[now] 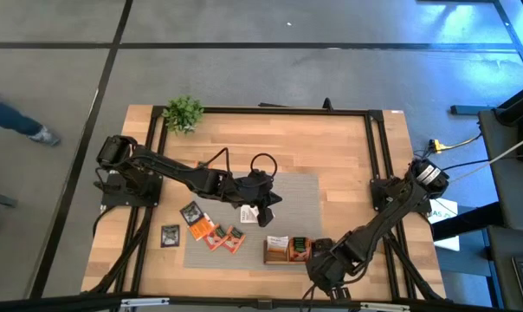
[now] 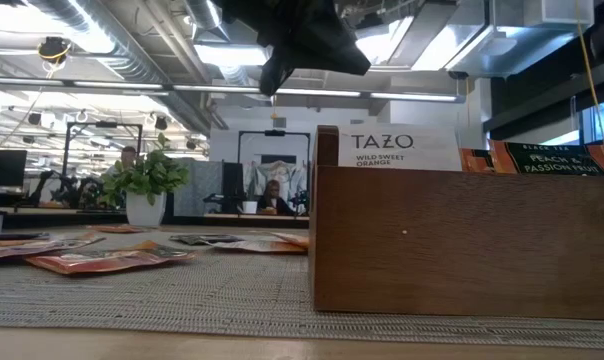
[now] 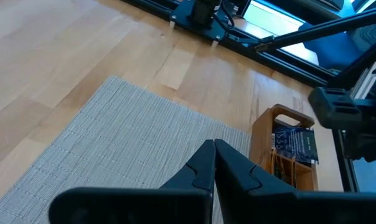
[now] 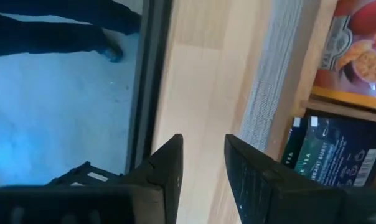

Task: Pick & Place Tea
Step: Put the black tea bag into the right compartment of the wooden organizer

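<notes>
The left gripper point(image 1: 263, 211) is hovering over the grey woven mat point(image 1: 305, 195), its jaws pressed together; whether a white sachet is hanging between them I cannot tell. Beyond the jaws, down the mat's front side, the wooden tray point(image 3: 286, 152) is lying with its long axis along the mat's edge, upright sachets already filling its compartments. Behind these jaws, flat glossy tea sachets point(image 1: 211, 232) are lying loose on the mat and table, nearer this arm. The right gripper point(image 4: 203, 165) is moving beside the tray, jaws slightly parted, holding nothing.
</notes>
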### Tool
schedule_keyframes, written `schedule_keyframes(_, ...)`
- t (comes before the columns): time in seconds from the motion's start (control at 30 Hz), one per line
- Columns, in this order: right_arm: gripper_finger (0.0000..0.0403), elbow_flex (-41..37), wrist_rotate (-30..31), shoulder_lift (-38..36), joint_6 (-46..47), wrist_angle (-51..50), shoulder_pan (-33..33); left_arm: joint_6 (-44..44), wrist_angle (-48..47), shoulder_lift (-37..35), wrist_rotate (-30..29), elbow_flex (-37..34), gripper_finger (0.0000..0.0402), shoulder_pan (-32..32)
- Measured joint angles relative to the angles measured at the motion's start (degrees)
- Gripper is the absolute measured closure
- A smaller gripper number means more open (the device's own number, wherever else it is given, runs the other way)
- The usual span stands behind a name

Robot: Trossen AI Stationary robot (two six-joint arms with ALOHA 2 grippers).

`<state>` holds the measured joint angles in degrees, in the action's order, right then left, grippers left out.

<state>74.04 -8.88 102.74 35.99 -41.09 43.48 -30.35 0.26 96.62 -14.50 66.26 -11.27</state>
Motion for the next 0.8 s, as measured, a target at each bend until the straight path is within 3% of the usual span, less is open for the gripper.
schedule_keyframes(0.3, 0.0282, -4.86, 0.09, 0.0, 2.57, 0.17, 0.0, 0.02, -0.56, 0.0, 0.0, 0.0, 0.0398, 0.0)
schedule_keyframes(0.8, 0.0282, -5.01, 3.28, -0.1, 2.98, -1.06, -0.11, 0.04, -0.55, 0.0, -1.05, 0.0, 0.0398, 0.0)
